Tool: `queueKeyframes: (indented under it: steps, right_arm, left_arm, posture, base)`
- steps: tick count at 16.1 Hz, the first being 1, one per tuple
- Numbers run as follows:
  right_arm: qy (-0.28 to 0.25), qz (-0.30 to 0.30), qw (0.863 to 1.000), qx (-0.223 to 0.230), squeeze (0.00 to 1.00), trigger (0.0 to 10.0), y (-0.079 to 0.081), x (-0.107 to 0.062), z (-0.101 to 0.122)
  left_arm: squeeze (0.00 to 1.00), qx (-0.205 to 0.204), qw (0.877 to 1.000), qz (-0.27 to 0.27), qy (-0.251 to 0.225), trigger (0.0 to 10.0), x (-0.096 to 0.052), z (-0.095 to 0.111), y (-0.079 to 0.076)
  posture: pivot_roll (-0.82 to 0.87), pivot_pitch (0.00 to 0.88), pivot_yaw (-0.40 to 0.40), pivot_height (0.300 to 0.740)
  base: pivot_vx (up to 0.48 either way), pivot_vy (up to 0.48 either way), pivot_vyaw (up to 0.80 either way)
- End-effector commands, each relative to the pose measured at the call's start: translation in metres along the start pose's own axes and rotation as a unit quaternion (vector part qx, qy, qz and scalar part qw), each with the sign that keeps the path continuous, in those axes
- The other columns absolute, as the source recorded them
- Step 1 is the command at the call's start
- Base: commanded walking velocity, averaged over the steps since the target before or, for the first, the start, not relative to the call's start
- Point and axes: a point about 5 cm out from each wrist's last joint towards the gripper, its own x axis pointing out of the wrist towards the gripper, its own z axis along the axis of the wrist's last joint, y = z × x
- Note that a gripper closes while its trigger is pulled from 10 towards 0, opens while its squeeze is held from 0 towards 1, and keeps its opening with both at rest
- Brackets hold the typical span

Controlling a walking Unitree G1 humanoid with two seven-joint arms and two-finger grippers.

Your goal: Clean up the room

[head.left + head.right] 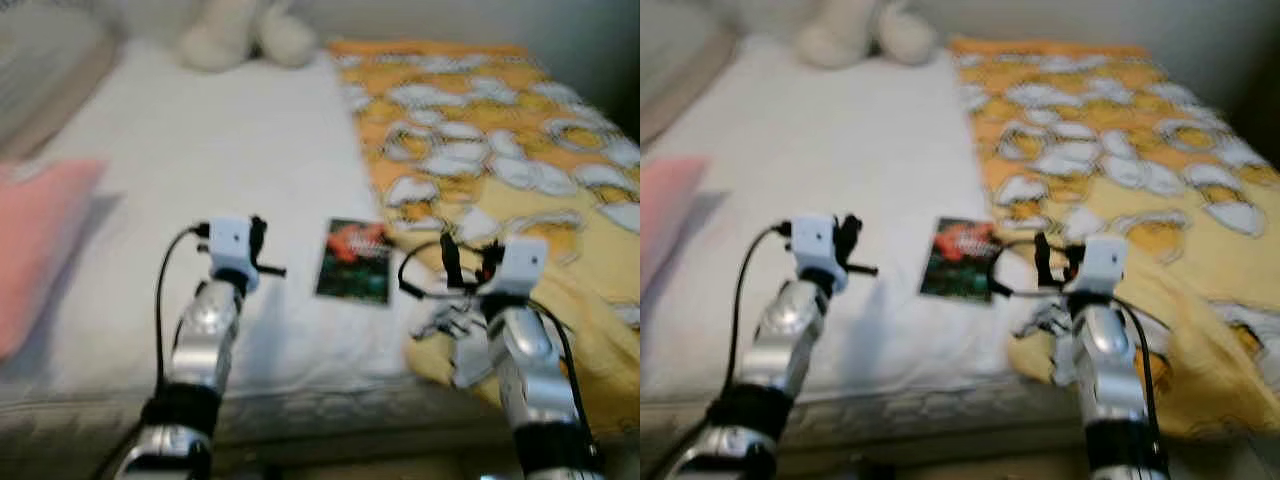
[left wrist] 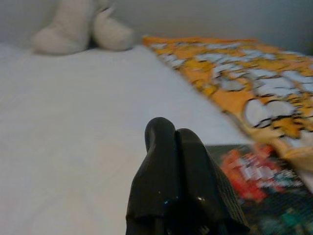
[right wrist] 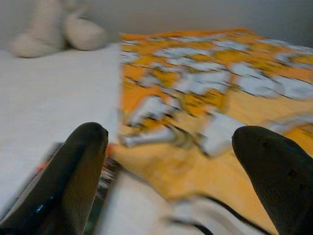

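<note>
A dark book with a red and green cover (image 1: 354,260) lies flat on the white sheet of the bed (image 1: 220,150), touching the edge of the orange and white patterned blanket (image 1: 500,140). My left gripper (image 2: 169,139) is shut with nothing in it, hovering over the sheet just left of the book (image 2: 254,191). My right gripper (image 3: 171,147) is open, raised above the blanket's (image 3: 205,83) near corner, right of the book. Both arms show in the eye views, the left arm (image 1: 205,330) and the right arm (image 1: 525,350).
A white plush toy (image 1: 245,35) sits at the far end of the bed. A pink pillow (image 1: 35,240) lies at the left edge. The mattress front edge (image 1: 300,400) runs below my arms. The picture is blurred.
</note>
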Motion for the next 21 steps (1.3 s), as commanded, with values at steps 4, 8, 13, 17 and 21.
queueKeyframes:
  steps: [4, 8, 13, 17, 21]
  right_arm:
    - [-0.010, -0.017, 1.000, -0.008, 0.00, 10.0, -0.001, -0.007, -0.002]
    - [-0.012, -0.016, 1.000, -0.014, 0.00, 10.0, 0.001, -0.011, -0.002]
    - [-0.008, -0.003, 1.000, -0.013, 0.00, 10.0, 0.003, -0.019, -0.005]
    - [0.002, 0.027, 0.999, -0.019, 0.00, 10.0, 0.003, -0.029, -0.007]
    - [0.000, 0.041, 0.999, -0.027, 0.00, 10.0, 0.003, -0.028, -0.002]
  left_arm:
    - [1.00, 0.005, 1.000, -0.027, 0.011, 10.0, 0.011, 0.003, -0.012]
    - [1.00, 0.038, 0.997, -0.030, 0.055, 10.0, 0.020, -0.006, -0.019]
    - [1.00, -0.014, 0.993, 0.026, 0.115, 10.0, 0.023, -0.021, -0.012]
    - [1.00, -0.013, 0.990, 0.064, 0.122, 10.0, 0.032, -0.014, 0.002]
    - [1.00, -0.008, 0.991, 0.064, 0.118, 10.0, 0.031, -0.018, 0.000]
  posture:
    - [-0.08, 0.000, 0.014, 0.740]
    - [-0.10, 0.000, 0.023, 0.740]
    - [-0.11, 0.000, 0.015, 0.740]
    - [-0.14, 0.000, 0.005, 0.740]
    - [-0.13, 0.000, -0.014, 0.740]
  base:
    - [0.000, 0.000, -0.54]
    - [0.000, 0.000, 0.00]
    - [0.000, 0.000, 0.00]
    - [0.000, 0.000, 0.00]
    - [0.000, 0.000, 0.28]
